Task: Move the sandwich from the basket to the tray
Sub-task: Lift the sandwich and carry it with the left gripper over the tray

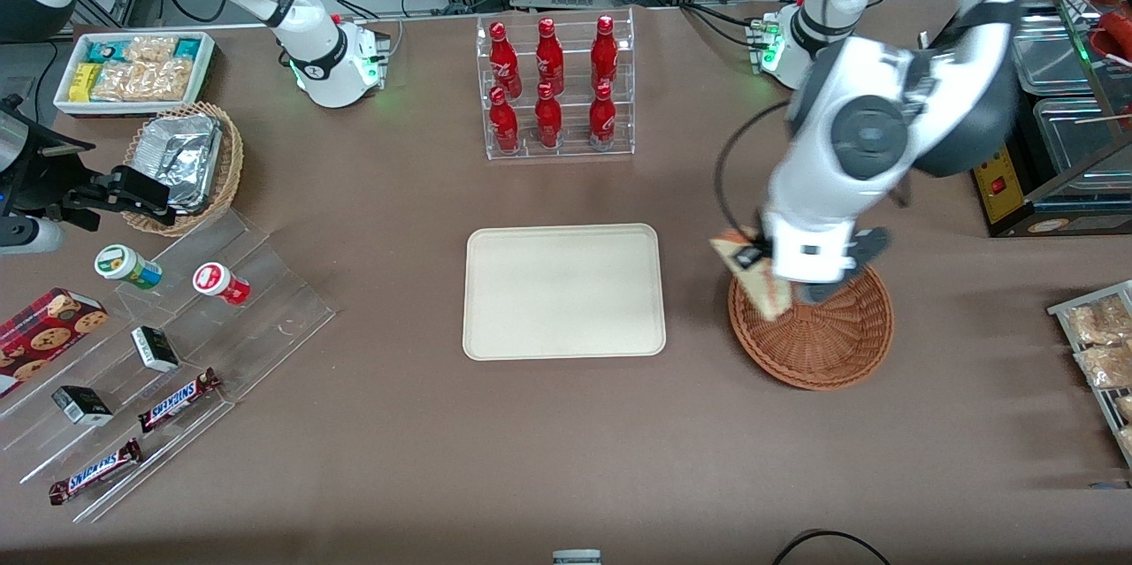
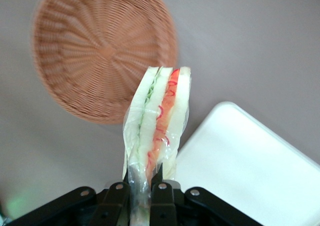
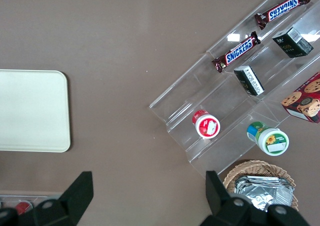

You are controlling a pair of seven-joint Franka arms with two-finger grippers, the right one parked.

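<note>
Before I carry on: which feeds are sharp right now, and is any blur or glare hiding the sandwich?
Left wrist view: the basket is smeared by motion blur; the sandwich, pinched in the end effector, is crisp, with slight sheen on its wrap. Front view: evenly lit; the tray is sharp, but the working arm looks soft and hides part of the sandwich. Right wrist view: sharp, small glare spots on the clear stand.

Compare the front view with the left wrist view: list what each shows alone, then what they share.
Front view only: the clear rack of red bottles and the Snickers bars on the clear stepped stand.

Left wrist view only: the black fingers clamping the triangular sandwich's plastic wrap, and its red and green filling layers.

Both: the gripper holding the sandwich, the round reddish-brown wicker basket, the cream rectangular tray.
</note>
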